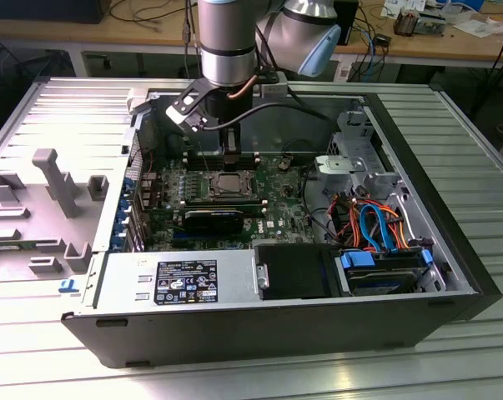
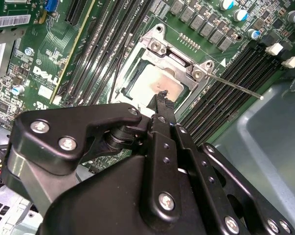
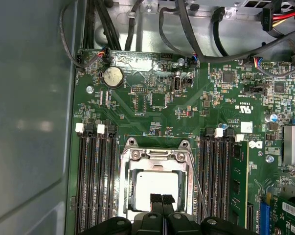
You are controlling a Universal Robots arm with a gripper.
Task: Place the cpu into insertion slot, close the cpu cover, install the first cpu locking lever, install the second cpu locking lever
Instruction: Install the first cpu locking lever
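Fingertips (image 3: 157, 199) pressed together, no gap to speak of, nothing held between them. Gripper (image 3: 162, 200) hangs with its tips over the cpu (image 3: 157, 182); cannot tell whether they touch the metal top. Cpu sits in the socket, square to it. Cpu cover (image 3: 157, 157) lies down around the chip, its open middle framing the silvery top. One locking lever (image 2: 235, 87) stands free, a thin rod angling out over the memory slots (image 2: 220, 105), apparently not under its catch.

Risks, by judgement: closed tips bearing on the chip could scuff it or load the pins beneath. A sideways drift could snag the loose lever and bend it, or lift the unlocked cover.

Second wrist view gives the lever's free end and its rise off the board. First wrist view flattens it against the socket's side but shows how the tips line up with the chip. Exterior view places the arm (image 1: 226, 50) reaching down into the open computer case (image 1: 276, 333), with drive cables (image 1: 372, 221) well apart toward the exterior view's right.
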